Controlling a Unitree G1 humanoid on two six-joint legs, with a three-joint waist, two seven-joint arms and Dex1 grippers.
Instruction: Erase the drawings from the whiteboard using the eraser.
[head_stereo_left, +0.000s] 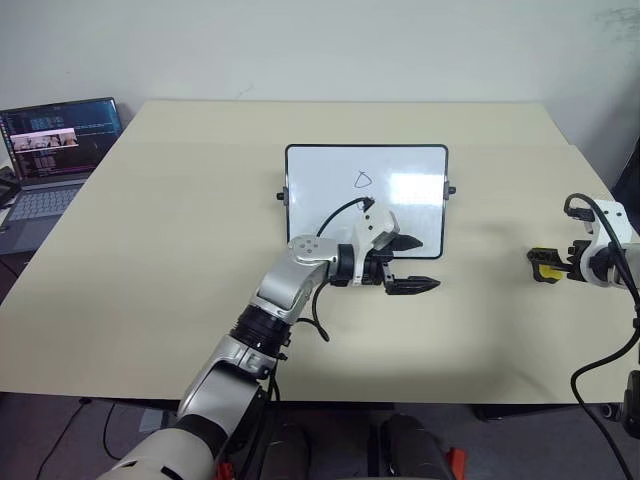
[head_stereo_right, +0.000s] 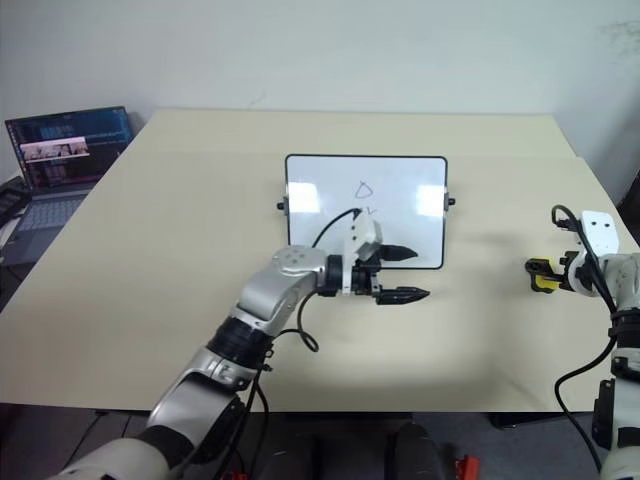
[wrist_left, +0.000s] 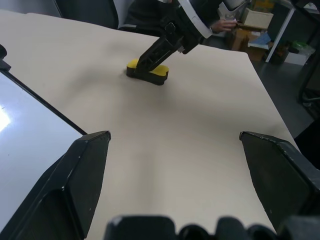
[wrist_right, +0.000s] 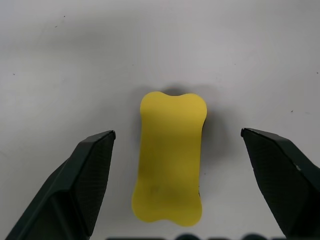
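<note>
1. The whiteboard (head_stereo_left: 366, 200) stands near the middle of the table (head_stereo_left: 180, 240), with one small loop drawing (head_stereo_left: 363, 180) visible on it.
2. The left gripper (head_stereo_left: 412, 264) hangs over the board's near edge, jaws wide apart and holding nothing.
3. The eraser (wrist_right: 170, 157), yellow with a black underside, lies near the table's right edge.
4. The right gripper (wrist_right: 200, 185) is at the eraser, jaws spread wide either side of it, not touching.
5. A laptop (head_stereo_left: 50, 165) sits beyond the table's left edge.

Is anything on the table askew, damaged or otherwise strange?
Nothing stands out. The whiteboard stands square on the table, and the yellow eraser lies intact between the open right pincer's fingers.
</note>
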